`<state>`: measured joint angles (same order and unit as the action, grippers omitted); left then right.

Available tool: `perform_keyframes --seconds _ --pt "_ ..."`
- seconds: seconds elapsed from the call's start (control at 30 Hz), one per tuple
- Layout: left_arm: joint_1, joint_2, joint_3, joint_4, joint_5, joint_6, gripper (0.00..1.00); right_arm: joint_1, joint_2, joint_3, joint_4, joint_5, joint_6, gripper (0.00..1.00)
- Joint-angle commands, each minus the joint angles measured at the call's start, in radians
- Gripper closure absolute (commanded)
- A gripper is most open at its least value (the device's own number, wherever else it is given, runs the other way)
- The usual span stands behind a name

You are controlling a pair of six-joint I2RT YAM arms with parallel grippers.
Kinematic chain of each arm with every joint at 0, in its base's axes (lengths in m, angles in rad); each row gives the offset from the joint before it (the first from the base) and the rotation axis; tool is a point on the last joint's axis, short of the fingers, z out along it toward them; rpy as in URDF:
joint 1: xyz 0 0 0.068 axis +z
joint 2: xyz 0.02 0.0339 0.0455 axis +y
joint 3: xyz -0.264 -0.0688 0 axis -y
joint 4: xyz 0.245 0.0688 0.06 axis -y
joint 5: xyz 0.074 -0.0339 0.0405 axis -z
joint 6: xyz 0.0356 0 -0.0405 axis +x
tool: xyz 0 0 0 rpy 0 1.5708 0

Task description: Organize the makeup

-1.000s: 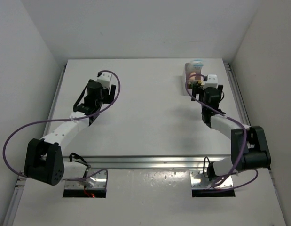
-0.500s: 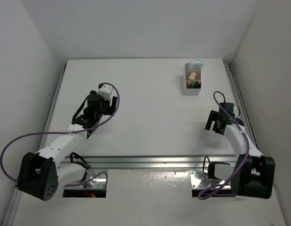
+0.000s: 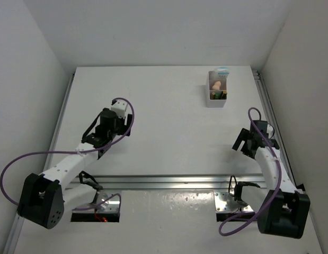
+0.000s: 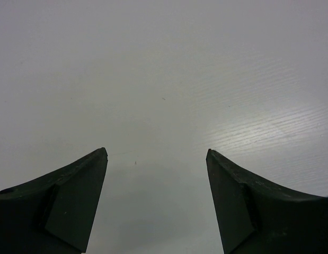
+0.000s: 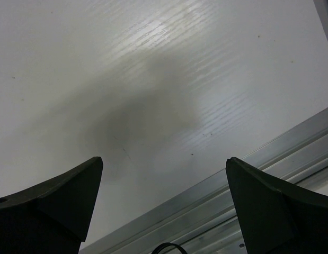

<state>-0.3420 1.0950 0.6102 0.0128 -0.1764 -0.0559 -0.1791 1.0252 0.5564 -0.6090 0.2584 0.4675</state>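
While the left tool (image 4: 157, 153) and right tool (image 5: 164, 159) are held wide and empty over the worktop (image 4: 164, 63), the makeup (image 3: 217, 89) is seen in the tray (image 3: 216, 104), well ahead of the right tool. Its pieces are judged light, some soft, some slick, best gripped across the middle.

The right hand (image 5: 164, 159) holds its two dark fingers (image 5: 63, 196) wide apart with nothing between them, above the white counter (image 5: 73, 47). A soft shadow (image 5: 148, 116) lies there. A metal rail (image 5: 275, 159) crosses at the right.
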Motion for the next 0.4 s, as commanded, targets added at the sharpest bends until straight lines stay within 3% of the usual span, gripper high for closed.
perform_keyframes --seconds 0.0,0.37 --pt "-0.015 -0.014 0.017 -0.023 0.0 -0.024 0.19 -0.006 -0.042 -0.021 -0.011 0.044 0.049 0.0" --pt "-0.035 0.017 0.046 -0.042 0.018 -0.024 0.19 -0.003 -0.106 -0.069 -0.003 0.07 0.1 0.0"
